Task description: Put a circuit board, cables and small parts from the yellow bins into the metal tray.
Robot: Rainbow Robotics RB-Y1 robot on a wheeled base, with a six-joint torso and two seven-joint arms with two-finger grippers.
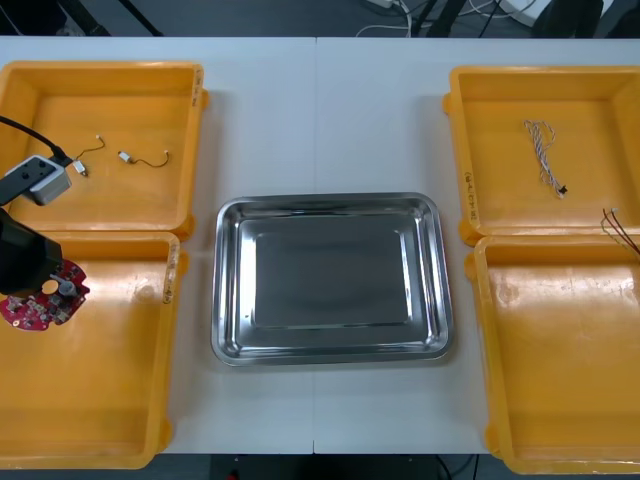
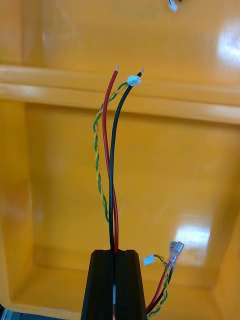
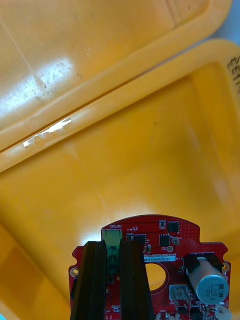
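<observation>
A round red circuit board (image 1: 45, 297) hangs over the near left yellow bin (image 1: 90, 400), with my left gripper (image 1: 36, 284) shut on it at the table's left edge. In the left wrist view the fingers (image 3: 94, 280) clamp the green connector on the board (image 3: 165, 240). My right gripper (image 2: 114, 252) is shut on a cable bundle (image 2: 107, 150) of red, black and twisted green-yellow wires above the near right bin (image 2: 165, 175). The bundle's ends (image 1: 620, 230) show at the right edge of the front view. The metal tray (image 1: 330, 203) sits bare in the middle.
The far left bin (image 1: 100, 68) holds two small white connectors on thin wires (image 1: 140, 158). A twisted blue and white cable (image 1: 545, 155) lies in the far right bin (image 1: 500, 100). The near right bin (image 1: 560, 350) has a bare floor.
</observation>
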